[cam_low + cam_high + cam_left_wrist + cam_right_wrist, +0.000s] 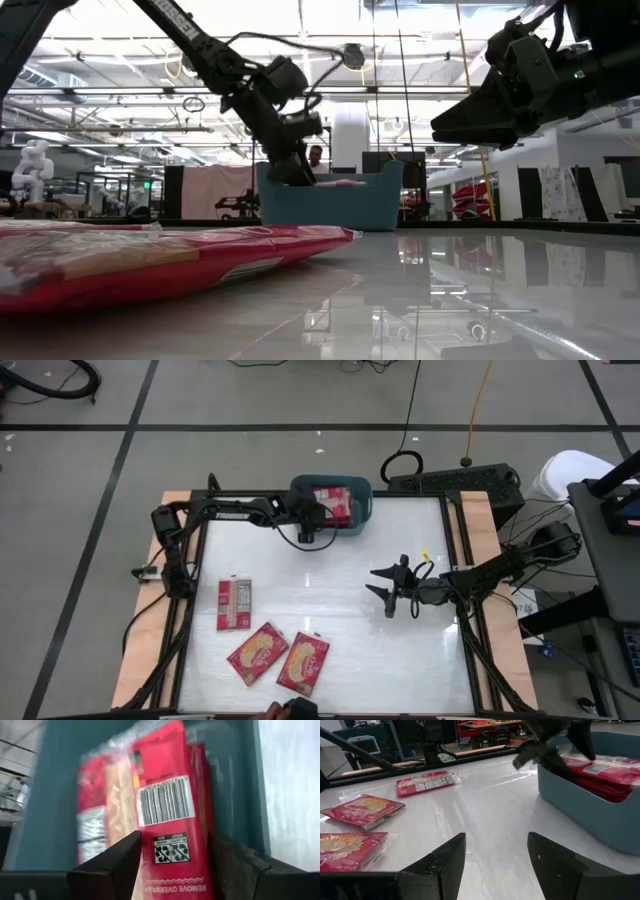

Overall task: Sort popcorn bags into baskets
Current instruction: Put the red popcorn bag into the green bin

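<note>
The teal bin (362,500) sits at the far edge of the table (420,650), about midway along it, and is filled with a stack of red popcorn bags; the top bag (333,503) lies flat with its barcode panel facing up, level with the rim in the low view. The left gripper (318,512) hangs over the bin's left side, directly above this stack. In the left wrist view the top bag (165,815) lies beneath the two dark fingers (117,857), the left one over its left part and the right one at its right edge; whether the tips touch the packet cannot be told, and no grip on it is visible. The bin's right wall stands well clear of the packet. Three more bags lie on the near left part of the table, well apart from the bin: one with the grey-white printed panel up (235,603), and two with the yellow-orange picture up (257,653) (303,662), these two lying just beside each other at an angle. The right gripper (388,588) hovers above the bare middle of the table, to the right of the three loose bags and nearer than the bin, with its fingers (442,857) wide apart and nothing between them. A dark cable loop (400,465) and a power strip (455,482) lie on the floor just behind the table.
</note>
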Controlling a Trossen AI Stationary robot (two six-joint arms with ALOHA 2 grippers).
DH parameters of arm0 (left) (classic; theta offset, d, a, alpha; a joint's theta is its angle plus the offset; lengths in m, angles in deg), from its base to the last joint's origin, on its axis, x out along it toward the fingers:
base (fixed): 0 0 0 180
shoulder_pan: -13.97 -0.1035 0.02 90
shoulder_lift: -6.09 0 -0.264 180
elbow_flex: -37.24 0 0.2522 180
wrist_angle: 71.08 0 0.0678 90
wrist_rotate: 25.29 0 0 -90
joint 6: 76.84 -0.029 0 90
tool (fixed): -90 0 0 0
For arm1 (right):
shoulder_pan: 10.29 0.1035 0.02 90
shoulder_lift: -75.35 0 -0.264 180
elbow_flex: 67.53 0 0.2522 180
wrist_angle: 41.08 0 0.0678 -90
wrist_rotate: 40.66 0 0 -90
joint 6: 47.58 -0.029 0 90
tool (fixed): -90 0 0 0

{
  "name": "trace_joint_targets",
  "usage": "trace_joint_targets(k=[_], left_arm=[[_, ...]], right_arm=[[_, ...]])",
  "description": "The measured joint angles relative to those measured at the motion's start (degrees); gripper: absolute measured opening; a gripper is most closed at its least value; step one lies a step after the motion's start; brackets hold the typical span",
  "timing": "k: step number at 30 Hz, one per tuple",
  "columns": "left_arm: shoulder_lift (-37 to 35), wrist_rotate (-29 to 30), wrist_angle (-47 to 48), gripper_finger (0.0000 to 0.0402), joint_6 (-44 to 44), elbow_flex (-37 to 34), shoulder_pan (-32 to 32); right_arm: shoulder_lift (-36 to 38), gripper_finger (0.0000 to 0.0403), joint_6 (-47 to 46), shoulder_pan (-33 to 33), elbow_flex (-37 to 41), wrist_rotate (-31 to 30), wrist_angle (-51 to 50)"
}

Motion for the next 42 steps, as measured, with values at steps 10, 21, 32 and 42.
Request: trace_joint_targets(k=[10, 21, 32, 42], left_arm=[[3.8, 10.4, -6.3, 0.0161, -1.5, 0.1, 2.5], [1.2, 16.7, -5.1, 0.0022, -4.3, 0.3, 4.1], [-8.6, 10.8, 2.0, 0.0006, -1.9, 0.3, 2.9], [-14.1, -21.7, 13.1, 0.0004, 7.4, 7.9, -10.7]], right_arm=[[0.0, 0.0205, -0.1, 0.0, 0.0, 0.0, -0.1], [0.0, 0.0205, -0.1, 0.0, 0.0, 0.0, -0.4], [0.0, 0.0205, -0.1, 0.0, 0.0, 0.0, -0.5], [0.0, 0.0205, 0.1, 0.0, 0.0, -0.3, -0.2]])
